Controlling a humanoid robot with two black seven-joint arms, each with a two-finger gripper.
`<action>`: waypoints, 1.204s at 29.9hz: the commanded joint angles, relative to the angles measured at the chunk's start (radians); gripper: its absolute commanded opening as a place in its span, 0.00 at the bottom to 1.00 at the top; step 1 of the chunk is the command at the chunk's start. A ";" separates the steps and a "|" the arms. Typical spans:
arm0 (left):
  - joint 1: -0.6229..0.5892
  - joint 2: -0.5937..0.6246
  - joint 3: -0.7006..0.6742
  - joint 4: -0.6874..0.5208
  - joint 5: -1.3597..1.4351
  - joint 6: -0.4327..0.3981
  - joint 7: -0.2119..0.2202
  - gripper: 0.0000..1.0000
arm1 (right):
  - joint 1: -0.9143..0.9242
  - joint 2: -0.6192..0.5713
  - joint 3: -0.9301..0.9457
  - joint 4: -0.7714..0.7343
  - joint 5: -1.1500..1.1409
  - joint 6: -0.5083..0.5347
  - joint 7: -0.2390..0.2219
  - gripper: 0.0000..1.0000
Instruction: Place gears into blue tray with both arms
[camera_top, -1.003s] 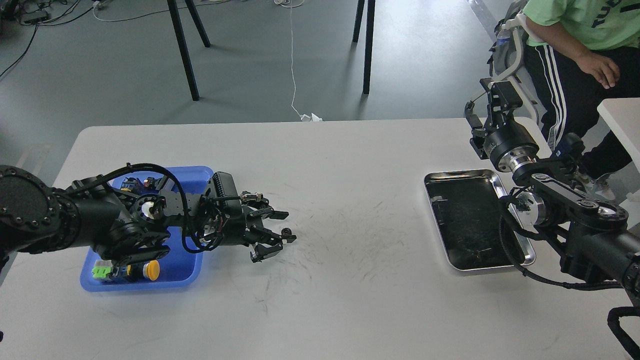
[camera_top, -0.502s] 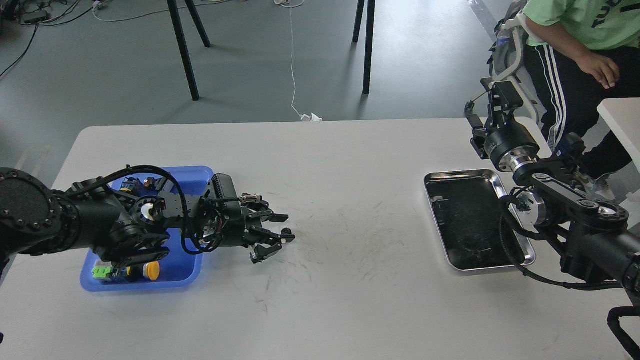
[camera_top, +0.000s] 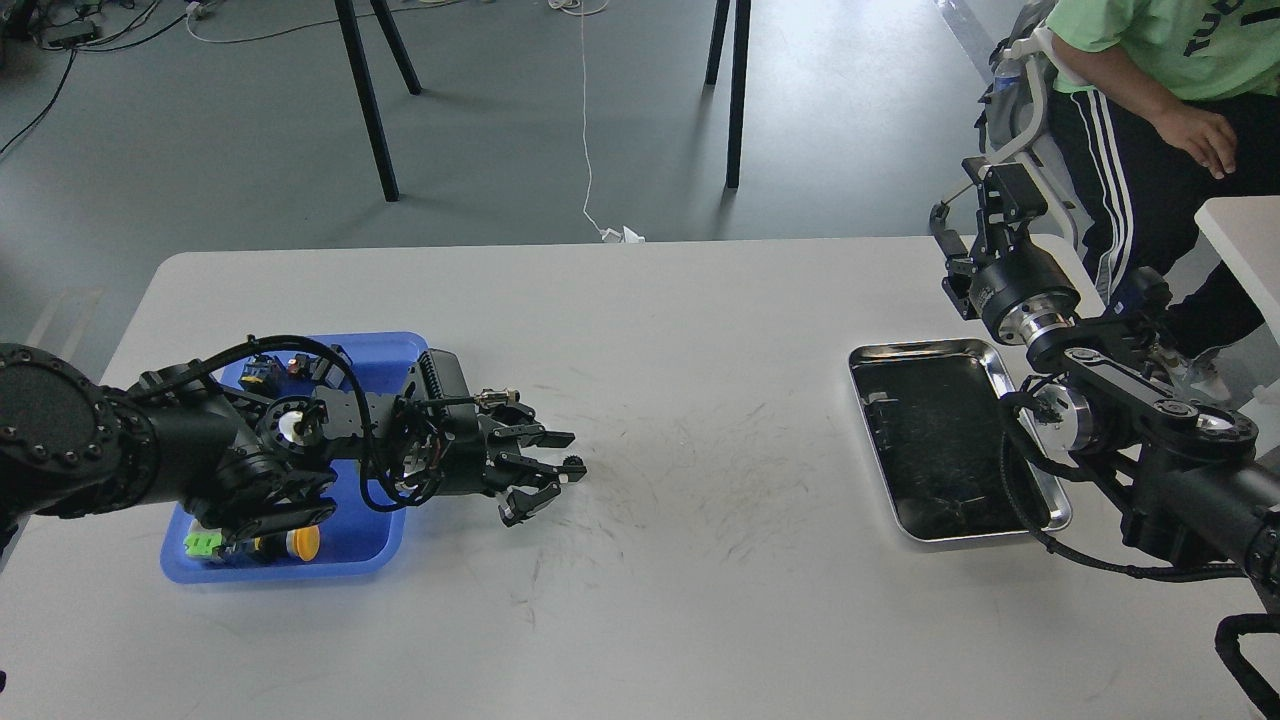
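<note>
Only one piece of lettering is showing: dark capital letters on the person's green shirt (camera_top: 1170, 40), at the top right corner. The letters are running off the frame edge, and what is reading there looks like "TU" followed by a cut-off third letter; the rest of the word is lying outside the view. Nothing else is carrying legible text: any markings on the switches (camera_top: 255, 542) in the blue tray (camera_top: 370, 545) are too small to read, and the silver tray (camera_top: 920, 352) and the table (camera_top: 700, 600) are showing no labels, numbers or signs.
</note>
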 joint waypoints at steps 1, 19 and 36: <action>0.001 0.000 0.002 0.000 0.006 0.000 0.000 0.32 | 0.002 0.000 -0.001 0.000 0.000 0.000 0.000 0.96; 0.001 0.036 -0.008 -0.009 0.000 0.000 0.000 0.26 | -0.003 0.000 -0.001 -0.003 -0.002 0.002 0.000 0.96; 0.004 0.023 -0.029 -0.011 -0.034 0.000 0.000 0.39 | -0.006 0.000 -0.003 -0.005 -0.002 0.002 0.000 0.96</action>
